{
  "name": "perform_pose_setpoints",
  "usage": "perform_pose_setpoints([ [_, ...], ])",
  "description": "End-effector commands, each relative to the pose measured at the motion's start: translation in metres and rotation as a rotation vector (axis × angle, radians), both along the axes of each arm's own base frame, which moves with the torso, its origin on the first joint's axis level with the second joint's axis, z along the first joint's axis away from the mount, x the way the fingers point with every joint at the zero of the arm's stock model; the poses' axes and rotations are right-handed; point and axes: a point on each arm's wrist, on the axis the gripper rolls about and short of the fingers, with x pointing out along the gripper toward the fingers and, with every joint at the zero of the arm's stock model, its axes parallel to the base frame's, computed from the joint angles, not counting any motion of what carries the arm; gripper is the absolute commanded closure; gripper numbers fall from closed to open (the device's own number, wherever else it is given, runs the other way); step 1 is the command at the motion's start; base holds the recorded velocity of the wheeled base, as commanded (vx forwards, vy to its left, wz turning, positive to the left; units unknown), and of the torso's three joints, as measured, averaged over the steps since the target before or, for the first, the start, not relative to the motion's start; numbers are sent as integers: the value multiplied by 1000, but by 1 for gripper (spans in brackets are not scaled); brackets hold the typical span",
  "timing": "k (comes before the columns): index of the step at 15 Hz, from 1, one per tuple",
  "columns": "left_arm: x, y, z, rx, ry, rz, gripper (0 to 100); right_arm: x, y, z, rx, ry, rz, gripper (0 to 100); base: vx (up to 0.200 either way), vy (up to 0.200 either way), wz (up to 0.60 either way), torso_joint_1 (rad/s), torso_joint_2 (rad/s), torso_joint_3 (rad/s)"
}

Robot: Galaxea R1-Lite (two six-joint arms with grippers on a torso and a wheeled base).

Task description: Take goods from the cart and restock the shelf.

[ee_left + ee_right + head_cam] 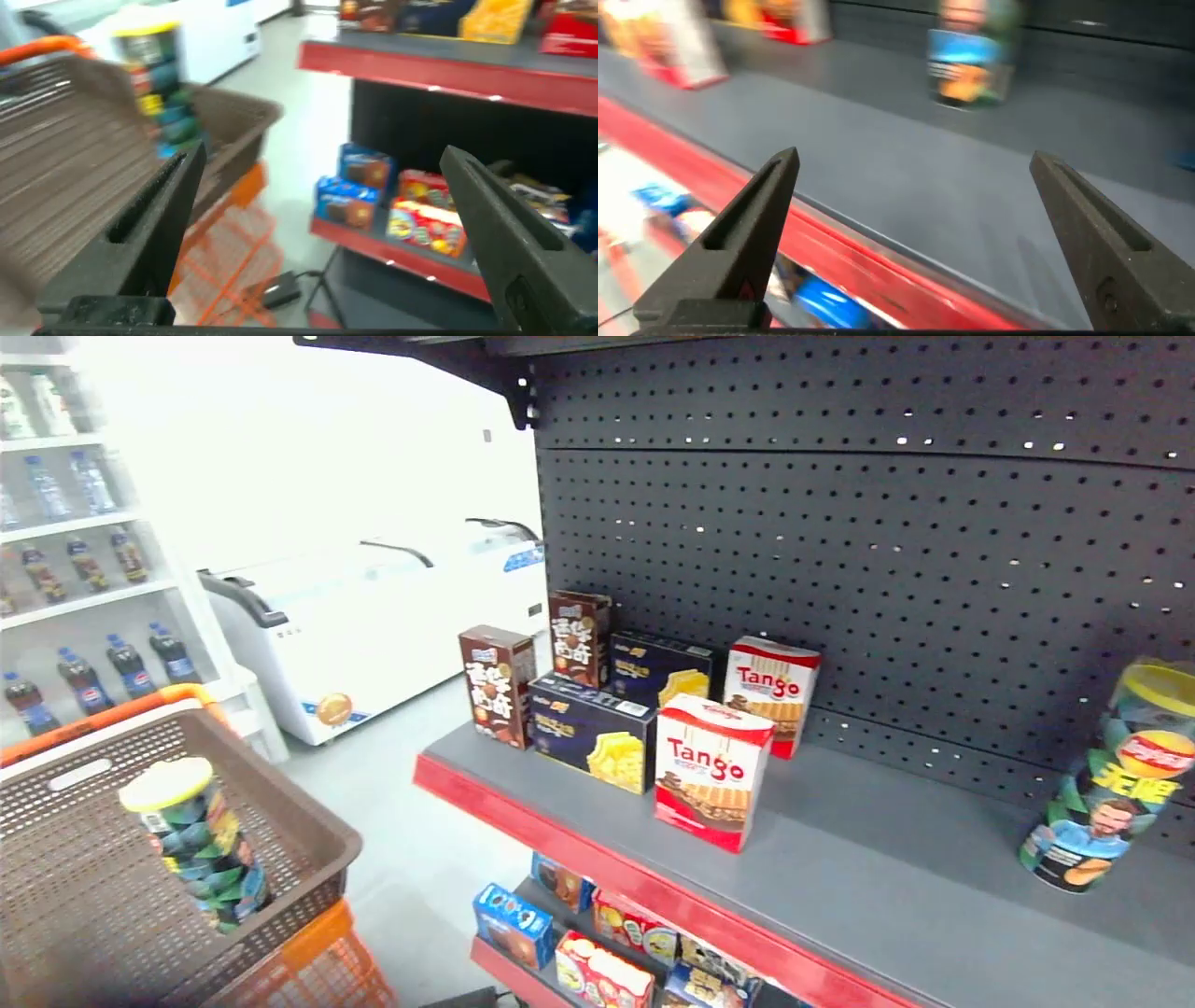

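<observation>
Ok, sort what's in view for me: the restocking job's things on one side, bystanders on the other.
Job:
- chip can in the cart basket
- second chip can on the grey shelf
- left tool and right tool, both open

Bystanders:
- wafer boxes
- chest freezers
- drink bottles

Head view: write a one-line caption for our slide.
A chip can in the cart basket awaits restocking; a second can stands on the grey shelf, right of the snack boxes.
</observation>
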Motion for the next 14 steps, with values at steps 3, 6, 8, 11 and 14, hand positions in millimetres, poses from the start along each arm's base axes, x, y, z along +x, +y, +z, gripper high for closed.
perform_pose_setpoints([
  [3, 0, 0, 0, -1, 0, 0, 0, 0, 0, 0, 0, 1, 0, 0, 0, 0, 600, 2, 4, 5],
  [6, 0, 0, 0, 1, 0, 0, 0, 0, 0, 0, 0, 1, 0, 0, 0, 0, 200, 4, 2, 2],
  [8, 0, 0, 0, -1, 0, 0, 0, 0, 0, 0, 0, 1, 0, 0, 0, 0, 0, 0, 0, 0],
  [11, -3, 0, 12, 11, -44, 11, 0, 0, 0, 0, 0, 1, 0, 0, 0, 0, 0, 0, 0, 0],
  [14, 6, 1, 57, 44, 68, 3, 0, 0, 0, 0, 0, 1, 0, 0, 0, 0, 0, 0, 0, 0],
])
